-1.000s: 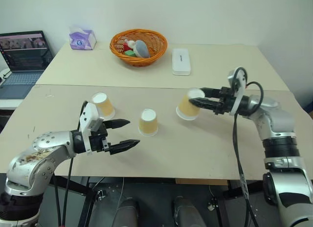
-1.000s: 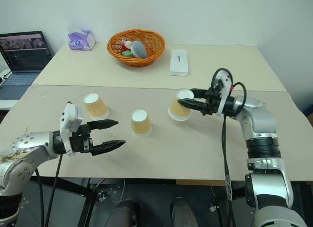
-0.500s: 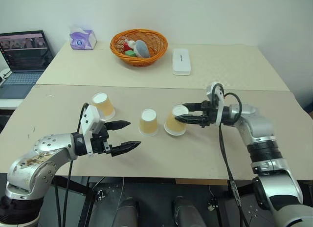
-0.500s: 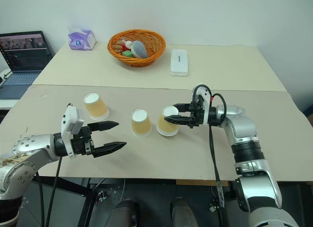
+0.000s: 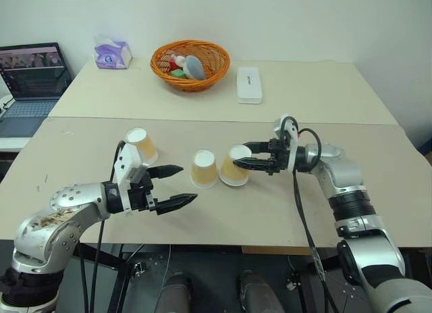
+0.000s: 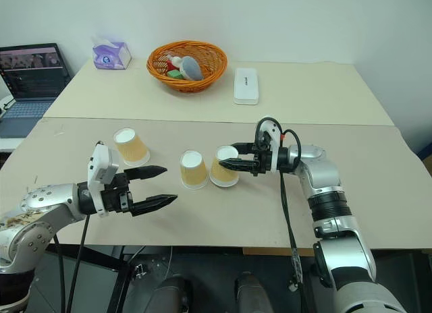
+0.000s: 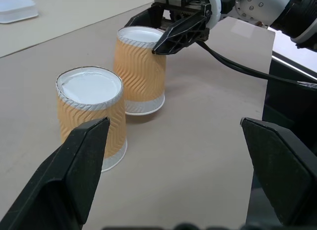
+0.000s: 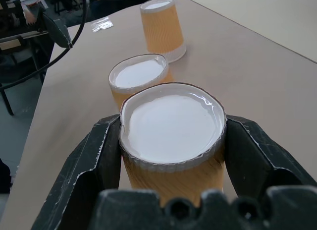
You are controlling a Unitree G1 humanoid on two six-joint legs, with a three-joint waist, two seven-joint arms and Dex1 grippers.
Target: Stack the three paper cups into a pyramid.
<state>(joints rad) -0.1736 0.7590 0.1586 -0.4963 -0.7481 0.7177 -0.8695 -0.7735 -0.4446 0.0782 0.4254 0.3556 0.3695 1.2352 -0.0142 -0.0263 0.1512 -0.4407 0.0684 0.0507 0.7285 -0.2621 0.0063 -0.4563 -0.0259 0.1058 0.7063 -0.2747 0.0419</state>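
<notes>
Orange basket (image 5: 191, 65) of small items

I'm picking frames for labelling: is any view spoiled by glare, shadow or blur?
Left eye view: even light, soft shadows, cups crisp. Right wrist view: mild sheen on the held cup's base, edges clear, right claw sharp. Left wrist view: left claw's fingers loom dark and soft-edged, cups sharp.
</notes>
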